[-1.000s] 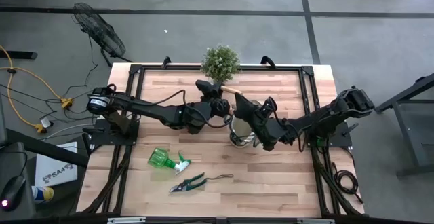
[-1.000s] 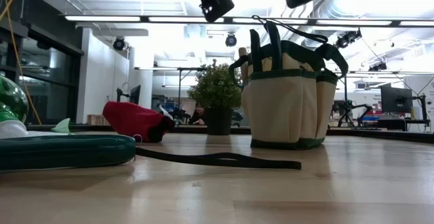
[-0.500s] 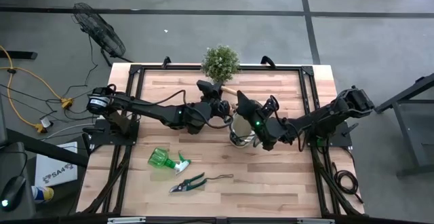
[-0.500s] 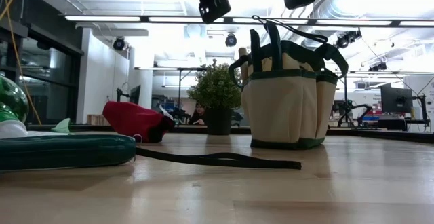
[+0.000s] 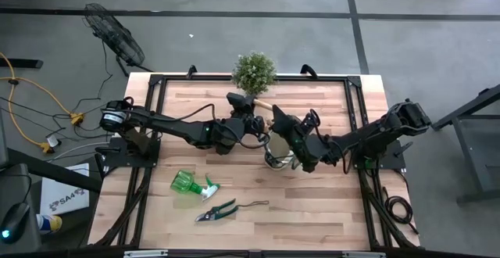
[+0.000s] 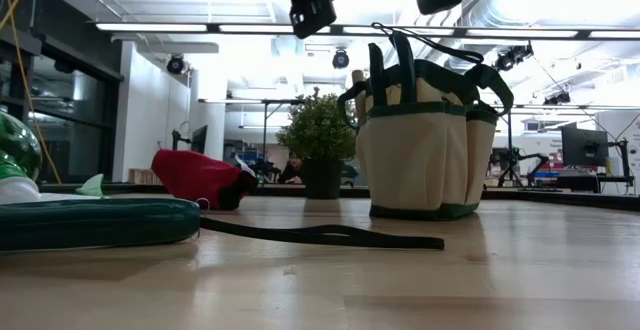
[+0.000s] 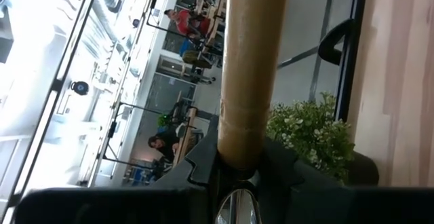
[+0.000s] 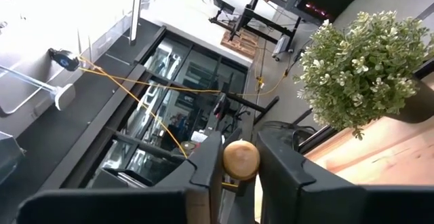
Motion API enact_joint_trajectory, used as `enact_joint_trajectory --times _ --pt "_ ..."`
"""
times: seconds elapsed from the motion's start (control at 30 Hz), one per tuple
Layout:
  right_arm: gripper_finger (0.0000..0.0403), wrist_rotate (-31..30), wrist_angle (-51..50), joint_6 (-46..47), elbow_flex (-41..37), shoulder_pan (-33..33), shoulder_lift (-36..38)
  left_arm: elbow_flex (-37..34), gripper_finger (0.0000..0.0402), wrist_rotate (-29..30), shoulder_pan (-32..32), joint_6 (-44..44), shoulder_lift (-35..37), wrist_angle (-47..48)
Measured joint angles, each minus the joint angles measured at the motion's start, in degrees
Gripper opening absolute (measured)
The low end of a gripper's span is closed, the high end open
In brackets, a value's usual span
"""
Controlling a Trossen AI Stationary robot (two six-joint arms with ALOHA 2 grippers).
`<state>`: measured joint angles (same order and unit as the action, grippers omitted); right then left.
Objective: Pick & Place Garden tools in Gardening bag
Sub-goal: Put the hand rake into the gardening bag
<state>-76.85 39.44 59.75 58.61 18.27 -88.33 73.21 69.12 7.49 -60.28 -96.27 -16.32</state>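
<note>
Both arms meet above the bag, which stands upright near the middle of the bench, in front of the potted plant. The left pincer is clamped on a wooden handle, round and smooth; this looks like one of the trowels, though its blade is out of sight. The right pincer stands at the rounded butt of a wooden handle, one finger on each side and closing in; whether it has a firm hold yet cannot be told, nor whether this is the same tool. Such a tool should be stiff and fairly light, the varnished wood somewhat slippery, so a hold across the handle's middle is safer than one at its tip. The bag is soft-walled and may give way if pushed; its loop handles rise over the mouth and could snag a tool going in. The spray bottle and pruners lie on the near side of the bench, well apart from the bag, the pruners' strap trailing flat. A red glove lies farther back.
</note>
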Motion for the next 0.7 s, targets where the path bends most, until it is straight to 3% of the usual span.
enact_joint_trajectory --times 0.3,0.5,0.7 --pt "0.0062 1.4 -0.3 -0.2 0.0 -0.5 0.0 0.0 0.0057 0.5 0.0 0.0 0.0 0.0" --pt "0.006 3.7 -0.2 -1.3 0.0 -0.4 0.0 0.1 0.0096 -0.4 0.0 0.2 0.0 -0.2" --pt "0.006 3.8 -0.2 -2.8 0.0 -0.9 0.0 0.1 0.0105 -0.9 0.0 0.2 0.0 0.0"
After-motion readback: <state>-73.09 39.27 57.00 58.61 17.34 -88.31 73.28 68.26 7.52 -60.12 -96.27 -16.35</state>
